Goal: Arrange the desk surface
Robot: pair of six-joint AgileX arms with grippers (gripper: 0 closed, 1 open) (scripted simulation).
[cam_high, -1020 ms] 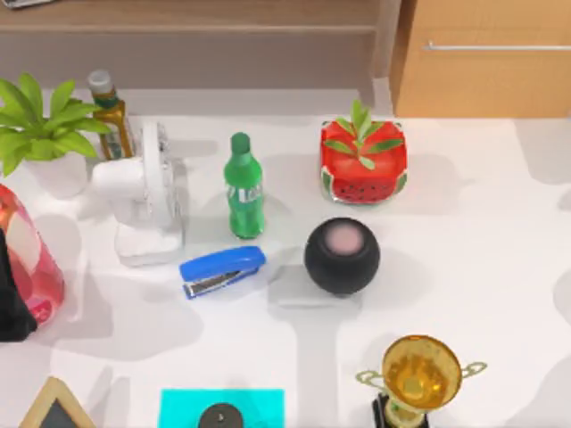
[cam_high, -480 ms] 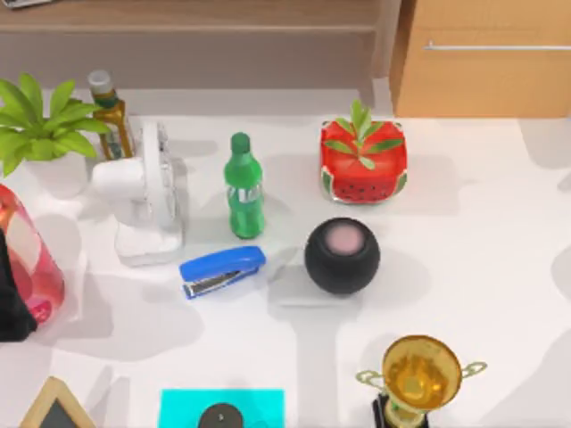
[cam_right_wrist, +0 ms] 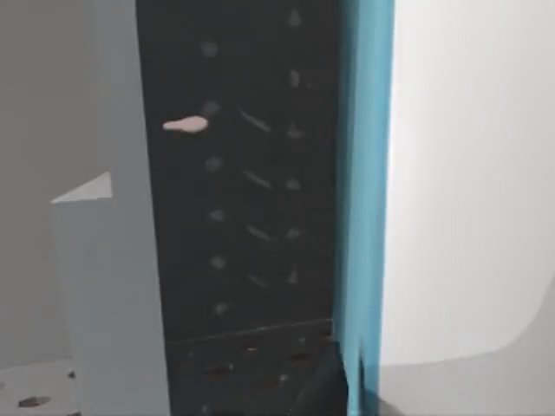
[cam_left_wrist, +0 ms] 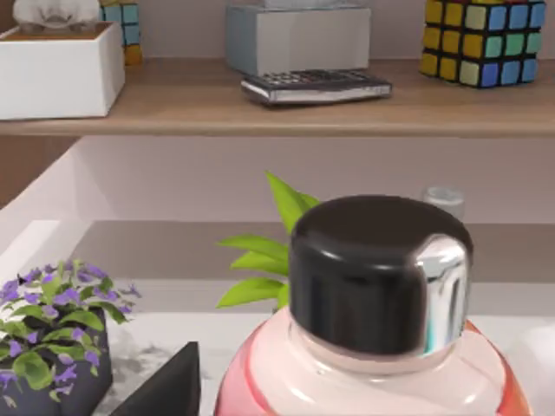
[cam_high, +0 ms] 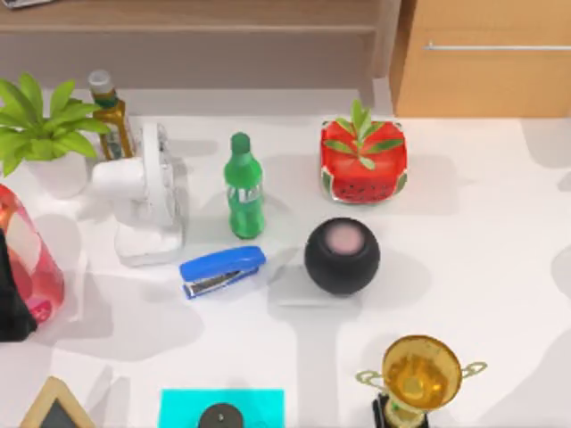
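The desk surface (cam_high: 482, 250) is a broad white tabletop with many objects standing on it. At its left edge stands a pink bottle (cam_high: 36, 263), and a dark part of my left arm (cam_high: 11, 303) lies against it. In the left wrist view the same pink bottle (cam_left_wrist: 373, 373) with its black cap (cam_left_wrist: 377, 269) is very close, with a dark wedge of my left gripper (cam_left_wrist: 169, 390) beside it. A blue stapler (cam_high: 221, 270), a green bottle (cam_high: 244, 187) and a black round speaker (cam_high: 342, 256) stand mid-desk.
A potted plant (cam_high: 40, 134), an oil bottle (cam_high: 111, 111) and a white fan (cam_high: 147, 196) stand at the back left. A watermelon pot (cam_high: 363, 160) is behind the speaker. A trophy (cam_high: 419, 379), cyan pad (cam_high: 223, 401) and small board (cam_high: 55, 408) line the front edge. A wooden shelf (cam_high: 196, 18) runs behind.
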